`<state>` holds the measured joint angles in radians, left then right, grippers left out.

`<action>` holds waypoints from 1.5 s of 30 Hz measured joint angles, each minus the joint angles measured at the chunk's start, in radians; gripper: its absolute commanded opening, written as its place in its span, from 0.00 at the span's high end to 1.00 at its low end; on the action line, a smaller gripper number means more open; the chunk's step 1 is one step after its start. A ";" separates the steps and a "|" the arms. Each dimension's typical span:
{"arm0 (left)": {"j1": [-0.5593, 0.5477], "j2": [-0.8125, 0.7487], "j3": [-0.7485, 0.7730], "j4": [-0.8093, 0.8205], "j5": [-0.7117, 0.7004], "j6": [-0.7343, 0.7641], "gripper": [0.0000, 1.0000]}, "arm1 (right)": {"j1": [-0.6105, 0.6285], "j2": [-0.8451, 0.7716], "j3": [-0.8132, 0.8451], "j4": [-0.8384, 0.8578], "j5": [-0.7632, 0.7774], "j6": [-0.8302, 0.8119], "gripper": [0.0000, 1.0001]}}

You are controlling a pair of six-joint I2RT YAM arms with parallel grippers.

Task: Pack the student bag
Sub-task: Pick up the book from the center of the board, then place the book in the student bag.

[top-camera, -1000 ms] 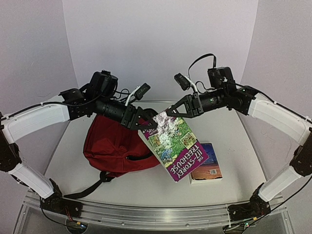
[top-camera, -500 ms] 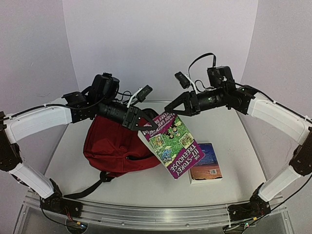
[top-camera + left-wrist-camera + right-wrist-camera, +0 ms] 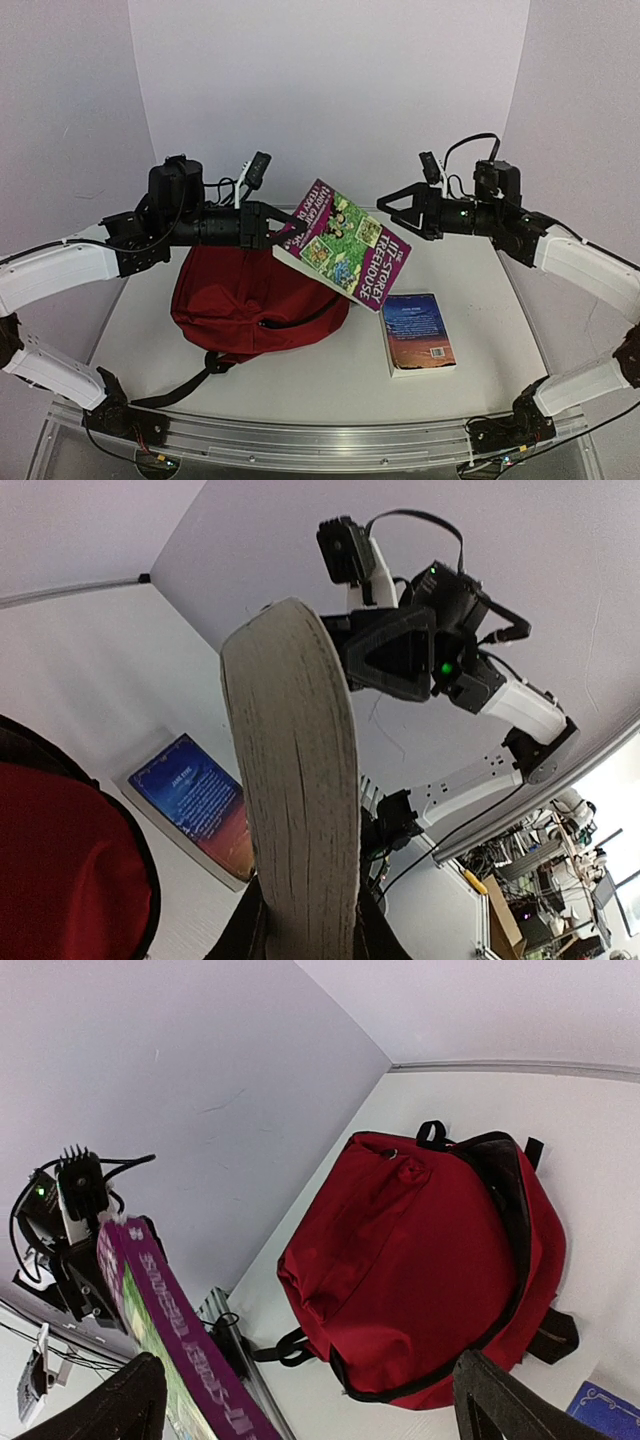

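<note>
Student bag (image 3: pixel 250 305) lay slumped on table (image 3: pixel 480 330), left of centre, below left arm. Judged soft, light, prone to sag; best taken at zipper rim. Left hand (image 3: pixel 285 235) pinched purple book (image 3: pixel 345 245) aloft by its edge. Right hand (image 3: pixel 392 213) gaped wide, empty.

The student bag (image 3: pixel 250 300) was soft, matt, dark red cloth, creased in places, with black woven straps. The purple book (image 3: pixel 345 243) had a glossy printed cover, and its page edges were rough, cream paper. The blue book (image 3: pixel 418 333), lying to the right, also had a shiny cover. The tabletop (image 3: pixel 330 380) was smooth, matt white, with a brushed metal rail (image 3: pixel 320 432) along its near edge. The left tool (image 3: pixel 285 232) and right tool (image 3: pixel 385 210) were matt black plastic. The arm shells (image 3: pixel 60 272) were smooth white plastic.
</note>
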<state>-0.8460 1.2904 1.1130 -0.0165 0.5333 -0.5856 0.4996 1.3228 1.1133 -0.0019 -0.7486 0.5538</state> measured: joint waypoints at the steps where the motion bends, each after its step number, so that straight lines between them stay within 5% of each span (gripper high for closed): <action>1: 0.003 -0.011 -0.009 0.033 -0.022 -0.014 1.00 | 0.001 -0.017 -0.029 0.036 -0.001 0.025 0.02; 11: 0.049 -0.055 -0.093 0.261 -0.101 -0.150 1.00 | 0.012 -0.106 -0.238 0.366 -0.048 0.241 0.02; 20: 0.049 -0.046 -0.097 0.396 -0.048 -0.218 1.00 | 0.047 -0.084 -0.261 0.523 -0.084 0.315 0.04; 34: 0.051 -0.047 -0.114 0.402 -0.084 -0.227 1.00 | 0.064 -0.051 -0.279 0.757 -0.141 0.463 0.89; 36: 0.051 -0.050 -0.115 0.399 -0.088 -0.227 0.92 | 0.064 -0.052 -0.287 0.776 -0.137 0.487 0.99; 42: 0.055 -0.036 -0.087 0.271 -0.142 -0.185 0.38 | 0.074 -0.058 -0.307 0.726 -0.068 0.476 1.00; 45: 0.065 0.021 -0.036 0.114 -0.218 -0.130 0.30 | 0.079 -0.072 -0.291 0.567 0.051 0.389 1.00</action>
<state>-0.7809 1.3115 1.0773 0.0976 0.3150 -0.7152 0.5788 1.2503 0.8219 0.5648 -0.6972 0.9429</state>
